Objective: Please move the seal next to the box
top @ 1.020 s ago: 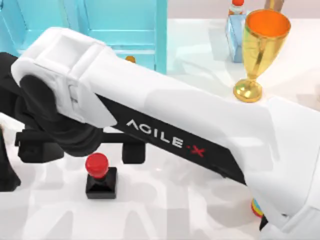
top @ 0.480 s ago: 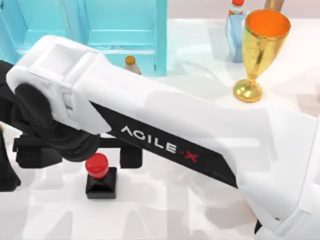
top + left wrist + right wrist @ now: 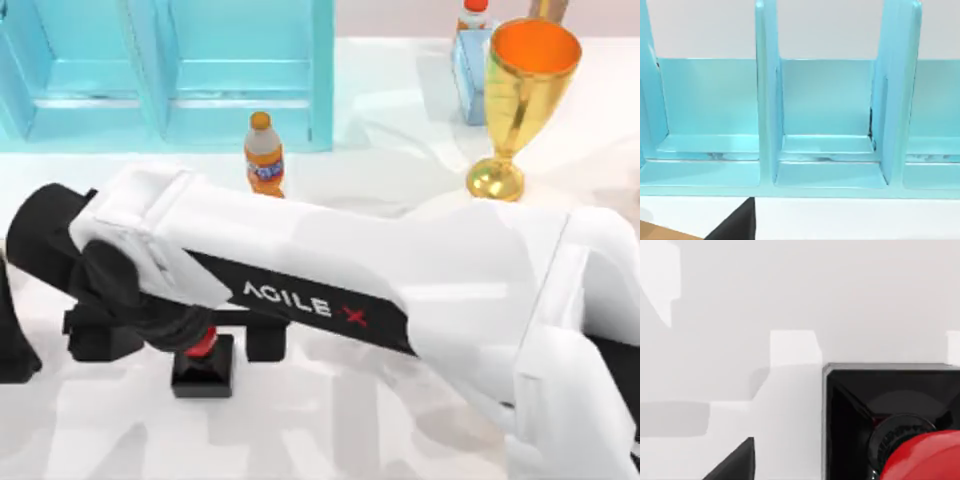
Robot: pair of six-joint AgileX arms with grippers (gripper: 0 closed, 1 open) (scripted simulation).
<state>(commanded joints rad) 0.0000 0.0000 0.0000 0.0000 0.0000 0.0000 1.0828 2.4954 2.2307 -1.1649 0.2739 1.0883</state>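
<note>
The seal (image 3: 205,367), a red knob on a black square block, stands on the white table at the front left. My right gripper (image 3: 185,340) hangs right over it, open, with one black finger (image 3: 100,336) on each side of the knob and clear of it. The right wrist view looks straight down on the seal (image 3: 875,405), with a dark fingertip (image 3: 735,460) beside it. A pale blue box (image 3: 470,62) stands at the back right, far from the seal. My left arm (image 3: 10,345) is parked at the left edge.
A cyan shelf unit (image 3: 170,70) runs along the back left and faces the left wrist camera (image 3: 825,145). An orange bottle (image 3: 264,155) stands in front of it. A gold trophy cup (image 3: 520,95) stands at the back right.
My right arm has dropped and drawn toward the front, bringing its open fingers down around the seal's knob. The orange bottle has come out from under the arm. The seal has not moved.
</note>
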